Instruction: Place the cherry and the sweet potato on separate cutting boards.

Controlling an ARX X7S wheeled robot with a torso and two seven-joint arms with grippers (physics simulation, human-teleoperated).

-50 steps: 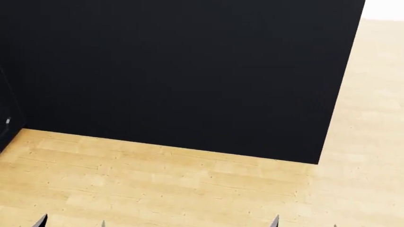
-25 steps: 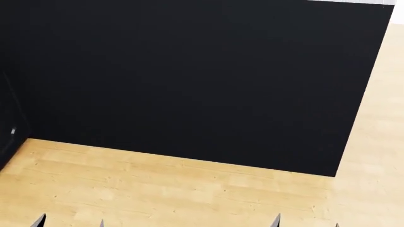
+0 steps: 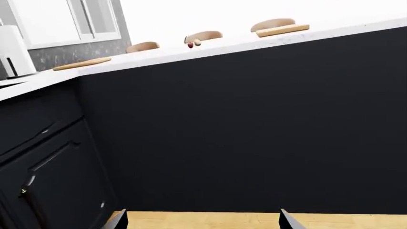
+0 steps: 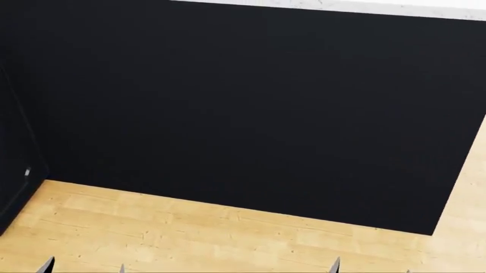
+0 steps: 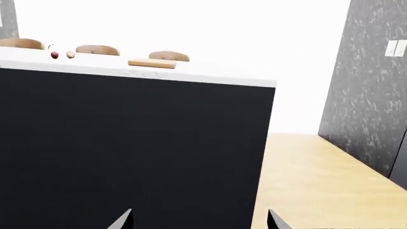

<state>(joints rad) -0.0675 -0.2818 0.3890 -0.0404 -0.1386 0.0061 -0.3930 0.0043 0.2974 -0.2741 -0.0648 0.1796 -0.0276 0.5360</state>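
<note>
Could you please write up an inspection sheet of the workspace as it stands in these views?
Surface: white countertop above a black counter front.
Job's things: cherry and sweet potato side by side on the counter; cutting boards bare.
Clutter: white appliance at the counter's far end.
Grippers: left gripper and right gripper both open, empty, low before the counter.
Cables: nothing seen.
Surroundings: wooden floor, chair backs, speckled grey wall.

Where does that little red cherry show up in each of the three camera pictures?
Left wrist view: cherry on the white countertop, beside the sweet potato.
Right wrist view: cherry on the countertop, sweet potato next to it.
Head view: not visible.
Shared landmark: the black counter front.
</note>
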